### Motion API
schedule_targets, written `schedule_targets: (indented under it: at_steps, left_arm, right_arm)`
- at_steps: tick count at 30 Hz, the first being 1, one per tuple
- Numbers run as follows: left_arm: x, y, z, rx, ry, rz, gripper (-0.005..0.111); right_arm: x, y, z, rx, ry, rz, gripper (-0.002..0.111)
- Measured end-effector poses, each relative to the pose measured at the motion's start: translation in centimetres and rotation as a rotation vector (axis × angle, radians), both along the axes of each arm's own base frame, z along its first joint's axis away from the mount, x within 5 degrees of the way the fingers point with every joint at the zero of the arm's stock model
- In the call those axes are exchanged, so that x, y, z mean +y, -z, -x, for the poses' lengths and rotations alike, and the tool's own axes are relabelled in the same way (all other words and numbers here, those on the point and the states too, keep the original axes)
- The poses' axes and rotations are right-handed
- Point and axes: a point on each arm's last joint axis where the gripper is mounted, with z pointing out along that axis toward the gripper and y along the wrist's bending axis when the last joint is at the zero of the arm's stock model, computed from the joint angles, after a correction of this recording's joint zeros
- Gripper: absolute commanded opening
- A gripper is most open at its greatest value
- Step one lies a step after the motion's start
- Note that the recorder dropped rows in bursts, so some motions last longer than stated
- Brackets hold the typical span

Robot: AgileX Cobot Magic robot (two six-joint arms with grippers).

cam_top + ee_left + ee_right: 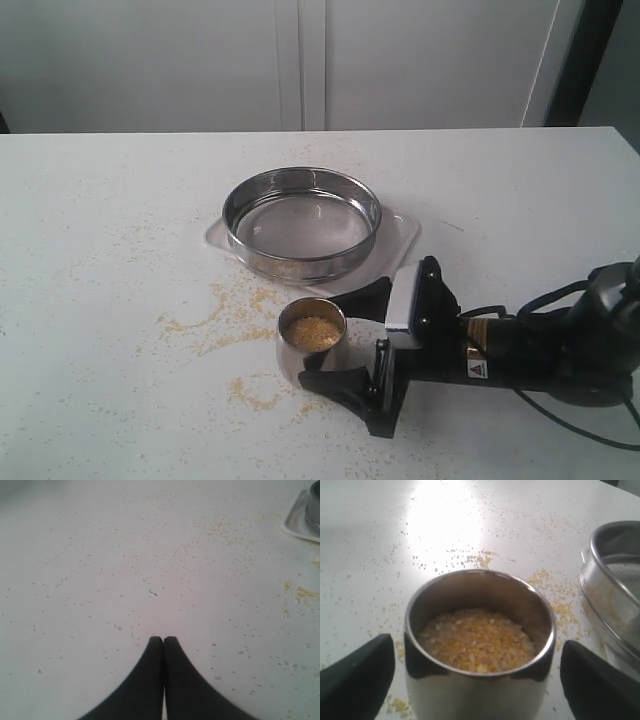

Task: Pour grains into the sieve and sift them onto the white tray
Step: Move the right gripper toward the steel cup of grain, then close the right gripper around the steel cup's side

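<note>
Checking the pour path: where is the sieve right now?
Centre of the exterior view: the sieve sits on the white tray, just beyond the grain-filled steel cup.

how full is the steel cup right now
Partly full, upright: the steel cup holds yellow and pale grains, their surface below its rim.

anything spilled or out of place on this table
Yes: loose grains lie scattered across the table, thickest beside the steel cup, near the white tray. The cup stands upright and the sieve sits on the tray.
</note>
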Motion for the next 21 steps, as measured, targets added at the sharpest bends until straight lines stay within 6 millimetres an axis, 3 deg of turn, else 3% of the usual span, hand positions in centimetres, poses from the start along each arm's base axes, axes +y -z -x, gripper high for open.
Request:
schedule_targets:
  at_steps: [9,21]
  left_arm:
    - [0.0,0.0,0.0,0.000,0.000,0.000,0.000]
    - [0.0,0.0,0.0,0.000,0.000,0.000,0.000]
  right_arm:
    - [1.8,0.4,-0.2,-0.015,-0.052,-0.005,0.083]
    - [2.3,1.7,-0.9,0.004,-0.058,-0.002,0.082]
